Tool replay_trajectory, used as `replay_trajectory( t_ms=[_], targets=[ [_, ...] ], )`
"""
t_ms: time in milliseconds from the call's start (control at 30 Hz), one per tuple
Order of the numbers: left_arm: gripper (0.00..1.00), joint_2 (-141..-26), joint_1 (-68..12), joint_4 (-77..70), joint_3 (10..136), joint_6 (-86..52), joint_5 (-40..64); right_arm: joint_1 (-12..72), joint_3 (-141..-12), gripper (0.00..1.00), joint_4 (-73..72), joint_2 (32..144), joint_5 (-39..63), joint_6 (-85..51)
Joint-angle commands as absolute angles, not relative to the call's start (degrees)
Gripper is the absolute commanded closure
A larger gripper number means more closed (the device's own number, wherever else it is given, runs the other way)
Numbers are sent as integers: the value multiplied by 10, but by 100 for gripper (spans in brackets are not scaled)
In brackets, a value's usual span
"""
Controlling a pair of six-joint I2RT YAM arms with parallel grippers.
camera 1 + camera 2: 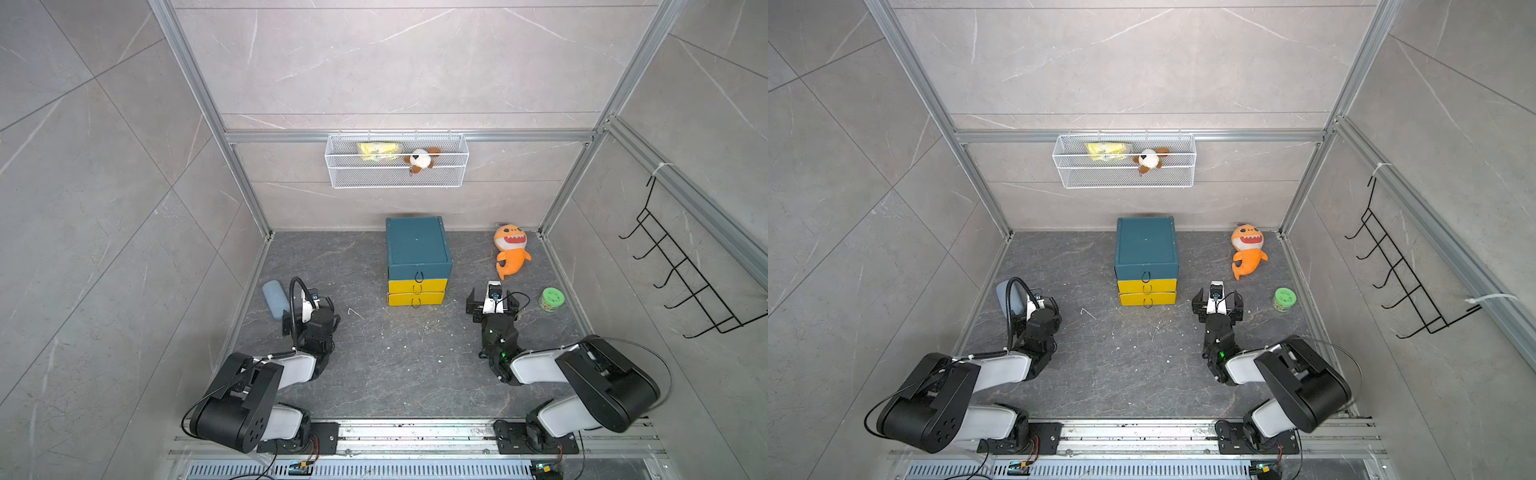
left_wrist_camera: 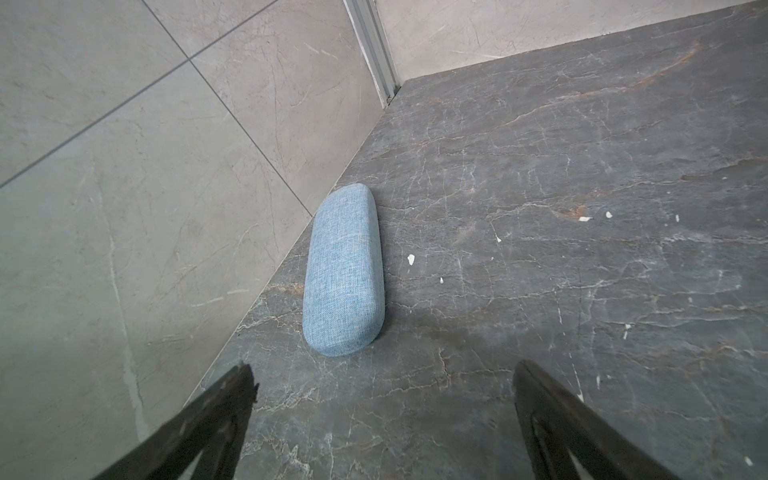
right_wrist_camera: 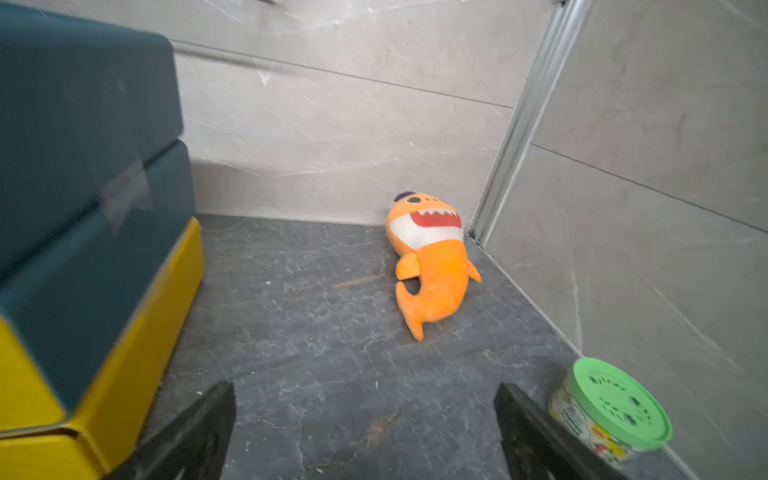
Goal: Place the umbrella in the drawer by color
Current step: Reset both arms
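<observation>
The drawer unit (image 1: 417,245) stands on the dark stone tabletop (image 1: 374,353) against the rear wall, near the centre. It has a teal body, one teal drawer (image 1: 419,274) at the top and two yellow drawers (image 1: 417,291) below it, each with a dark loop pull. A white wire basket (image 1: 397,183) hangs on the rear wall above the unit. It holds a yellow bundle (image 1: 380,151) and, beside it, a brown-and-white plush dog (image 1: 420,160). The bundle may be the folded umbrella, but it is too small in both top views to confirm. The left gripper (image 2: 384,368) hovers low over the tabletop near the left wall, jaws spread wide and holding nothing. A light blue fabric case (image 2: 343,270) lies flat just ahead of it, alongside the wall's foot. The right gripper (image 3: 365,387) hovers to the right of the drawer unit, jaws likewise wide apart and empty. An orange shark plush (image 3: 432,266) lies on its back near the rear right corner, well ahead of this gripper. A tub with a green lid (image 3: 615,403) stands upright just beside the outer jaw, close to the right wall. A black hook rack (image 1: 681,274) hangs on the right wall, bare.
</observation>
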State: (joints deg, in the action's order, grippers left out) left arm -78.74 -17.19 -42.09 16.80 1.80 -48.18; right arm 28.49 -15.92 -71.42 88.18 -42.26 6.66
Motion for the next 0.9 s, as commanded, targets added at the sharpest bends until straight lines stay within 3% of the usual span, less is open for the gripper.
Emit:
replay_trajectory(
  t_ms=[0,167,333,467,567,633,700,767,867],
  targets=[
    [0,-779,-125,-485,183,3,-452,263,-153,1,-819,887,-467,52],
    [0,-769,-39,-502,157,-60,-358,226,-131,3,-819,871,-453,-4],
    [0,-810,-34,-454,205,-39,-306,226,-98,5,-820,811,-440,14],
    [0,-842,-31,-405,250,-19,-247,227,-86,0,-770,766,-449,88],
    [0,-842,-26,-400,252,-22,-241,224,-87,0,-710,775,-431,62],
    [0,-844,-24,-393,256,-24,-237,210,-86,0,-746,831,-422,48],
    [0,-845,-20,-385,260,-26,-231,200,-92,0,-806,881,-396,64],
    [0,-846,-18,-381,262,-28,-228,194,-123,0,-669,846,-337,48],
    [0,-846,-17,-380,263,-29,-227,158,-142,0,-639,850,-266,34]
  ],
)
